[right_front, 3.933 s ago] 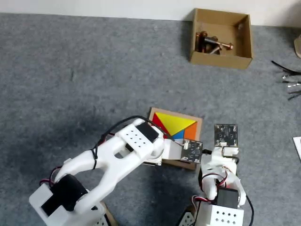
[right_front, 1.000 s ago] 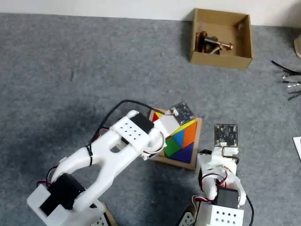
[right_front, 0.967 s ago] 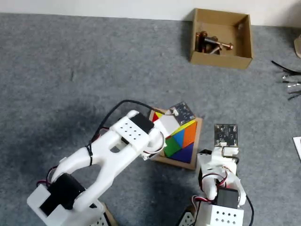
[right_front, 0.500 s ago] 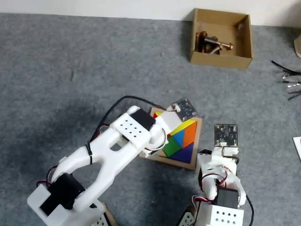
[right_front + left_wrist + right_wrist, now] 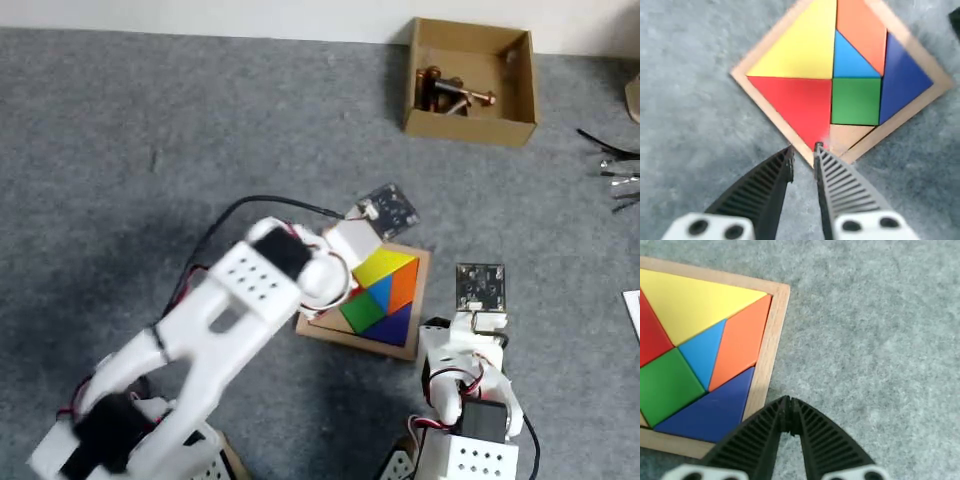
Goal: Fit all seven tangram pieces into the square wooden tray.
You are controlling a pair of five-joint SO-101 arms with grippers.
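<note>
The square wooden tray (image 5: pixel 423 300) lies on grey carpet in front of both arms. In the left wrist view the tray (image 5: pixel 765 46) holds yellow (image 5: pixel 800 50), red (image 5: pixel 800 102), orange (image 5: pixel 862 27), light blue (image 5: pixel 850 57), green (image 5: pixel 856 100) and dark blue (image 5: pixel 902 80) pieces. A pale triangle (image 5: pixel 847 137) sits at one corner; I cannot tell if it is a piece or bare wood. My left gripper (image 5: pixel 804 150) hovers narrowly open and empty over the tray's rim by the red piece's tip. My right gripper (image 5: pixel 789 402) is shut over the carpet just outside the tray's rim (image 5: pixel 774 340), near the dark blue piece (image 5: pixel 710 410).
A cardboard box (image 5: pixel 470 80) holding copper-coloured metal parts stands at the far right. Cables (image 5: pixel 612 165) lie at the right edge. The left arm (image 5: pixel 240 300) stretches over the tray's left side, and the right arm (image 5: pixel 465 345) stands just right of the tray.
The left arm's wrist has swung from the tray's near right corner across to its far side, uncovering the green, orange and dark blue pieces. The right arm has kept still.
</note>
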